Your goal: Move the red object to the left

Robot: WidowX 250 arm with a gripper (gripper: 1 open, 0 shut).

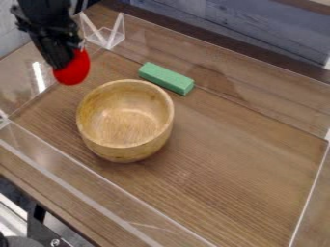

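Observation:
The red object (pixel 72 67) is a small bright red rounded toy fruit, hanging in the air at the upper left, above the table and left of the wooden bowl (pixel 125 119). My black gripper (pixel 66 55) comes down from the top left corner and is shut on the red object's upper part, so its fingertips are mostly hidden against it. A flat green block (pixel 167 77) lies on the table to the right, beyond the bowl.
Clear acrylic walls (pixel 39 154) fence the wooden table. A clear plastic stand (pixel 107 34) sits at the back left, just right of the gripper. A grey plank wall runs behind the table.

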